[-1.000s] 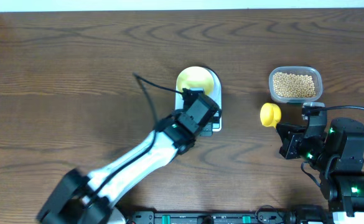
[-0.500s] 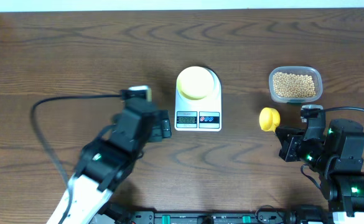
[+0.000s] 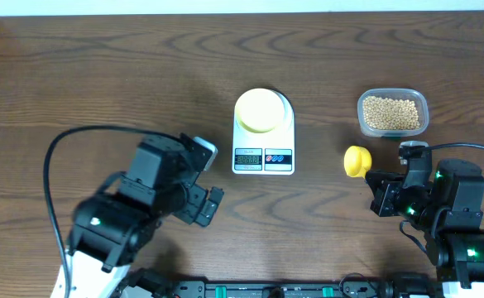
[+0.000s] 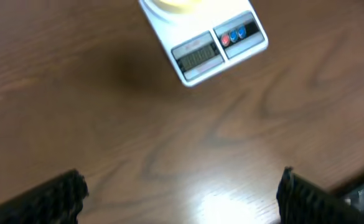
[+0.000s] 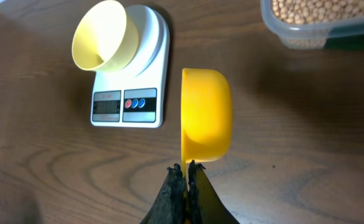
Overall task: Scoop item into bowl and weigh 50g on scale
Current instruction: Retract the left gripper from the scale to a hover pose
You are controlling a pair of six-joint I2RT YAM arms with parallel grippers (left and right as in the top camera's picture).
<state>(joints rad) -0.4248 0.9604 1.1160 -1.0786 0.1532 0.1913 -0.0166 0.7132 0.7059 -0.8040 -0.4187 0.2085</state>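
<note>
Holding the scoop (image 5: 206, 115) how? asked the trainee.

By its near end, pinched in the closed right gripper (image 5: 185, 171), cup on edge and empty (no bean in it that I could see), said the operator. The left gripper (image 4: 182, 194) gaped over bare table (image 4: 169, 130) near the scale (image 4: 213, 53), gripping nothing.

And the best move from there?

Reaching on to the clear container (image 5: 306, 38), where the beans (image 5: 322, 14) lay, I judged; digging shallow, levelling the cup, then tipping slowly into the bowl (image 5: 101, 34), which sat on the scale.

bowl (image 3: 259, 110) on scale (image 3: 263, 146) ctr, beans (image 3: 391, 113) in container (image 3: 360, 114) R, scoop (image 3: 357, 160) btwn
</note>
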